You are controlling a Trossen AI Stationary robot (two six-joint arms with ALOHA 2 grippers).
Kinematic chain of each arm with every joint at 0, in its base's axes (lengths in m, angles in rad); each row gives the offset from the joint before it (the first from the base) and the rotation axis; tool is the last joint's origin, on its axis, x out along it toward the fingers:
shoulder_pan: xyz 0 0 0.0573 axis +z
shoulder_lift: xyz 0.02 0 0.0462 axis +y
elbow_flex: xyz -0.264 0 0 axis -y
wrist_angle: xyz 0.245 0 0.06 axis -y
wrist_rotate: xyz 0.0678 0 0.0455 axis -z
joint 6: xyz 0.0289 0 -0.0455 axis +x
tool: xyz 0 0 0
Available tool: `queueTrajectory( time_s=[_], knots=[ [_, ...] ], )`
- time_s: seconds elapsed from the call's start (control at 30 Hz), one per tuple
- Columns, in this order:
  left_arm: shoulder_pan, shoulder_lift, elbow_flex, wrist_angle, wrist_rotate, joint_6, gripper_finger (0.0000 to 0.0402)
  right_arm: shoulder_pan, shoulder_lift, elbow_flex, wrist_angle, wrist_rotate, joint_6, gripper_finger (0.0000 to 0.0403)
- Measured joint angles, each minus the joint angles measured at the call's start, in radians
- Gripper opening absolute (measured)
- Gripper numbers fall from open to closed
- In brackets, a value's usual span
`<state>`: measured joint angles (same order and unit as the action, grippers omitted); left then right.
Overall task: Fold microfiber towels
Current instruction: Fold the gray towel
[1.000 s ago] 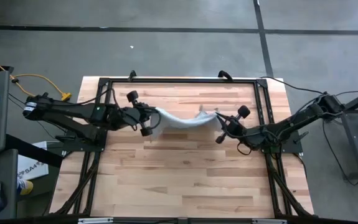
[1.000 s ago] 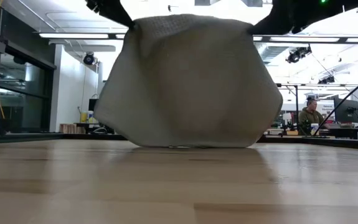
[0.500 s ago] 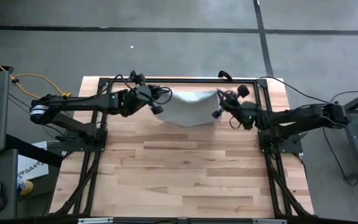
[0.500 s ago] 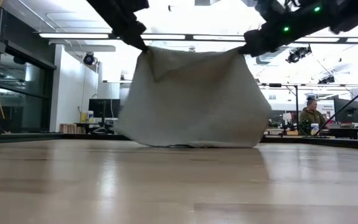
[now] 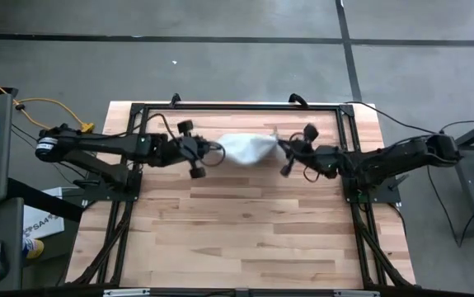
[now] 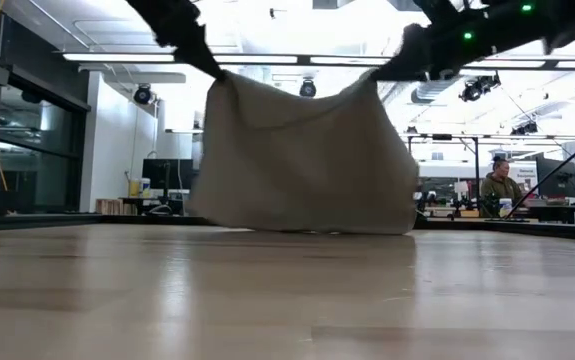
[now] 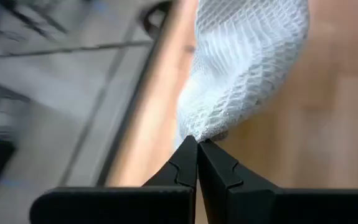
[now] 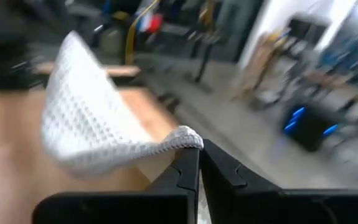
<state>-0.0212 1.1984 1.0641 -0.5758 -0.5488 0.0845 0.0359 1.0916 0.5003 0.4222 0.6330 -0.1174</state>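
Left gripper (image 5: 206, 150) over the far half of the pale wooden slatted table (image 5: 245, 239), fingers (image 7: 185, 163) pinched tight on one corner of the light grey-white nubbly microfiber towel (image 5: 247, 148). Towel hangs between both grippers, top edge sagging in the middle, bottom edge touching the tabletop in the low view. Right gripper (image 5: 284, 148) just beside the towel's other side, fingers (image 8: 188, 168) clamped on the opposite corner. A seated person (image 6: 498, 189) in the room beyond, far right.
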Motion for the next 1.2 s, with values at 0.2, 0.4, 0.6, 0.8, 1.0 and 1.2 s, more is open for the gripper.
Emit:
queueTrajectory(
  time_s=[0.2,0.4,0.6,0.8,1.0,1.2],
  knots=[
    [-0.063,0.005,-0.045,-0.044,0.130,-0.080,0.0000,0.120,0.000,0.000,-0.156,0.000,0.185,0.0003],
    [-0.116,0.005,-0.097,-0.021,0.219,-0.141,0.0000,0.198,0.000,0.000,-0.206,-0.021,0.254,0.0003],
    [-0.169,0.005,-0.140,-0.005,0.307,-0.198,0.0000,0.246,0.000,0.000,-0.325,-0.108,0.355,0.0003],
    [-0.169,0.005,-0.190,0.014,0.431,-0.247,0.0000,0.267,0.000,0.000,-0.460,-0.213,0.509,0.0003],
    [-0.169,0.005,-0.239,0.051,0.555,-0.255,0.0000,0.294,0.000,0.000,-0.481,-0.334,0.590,0.0003],
    [-0.169,0.005,-0.247,0.063,0.664,-0.250,0.0000,0.318,0.000,0.000,-0.481,-0.425,0.678,0.0003]
  ],
)
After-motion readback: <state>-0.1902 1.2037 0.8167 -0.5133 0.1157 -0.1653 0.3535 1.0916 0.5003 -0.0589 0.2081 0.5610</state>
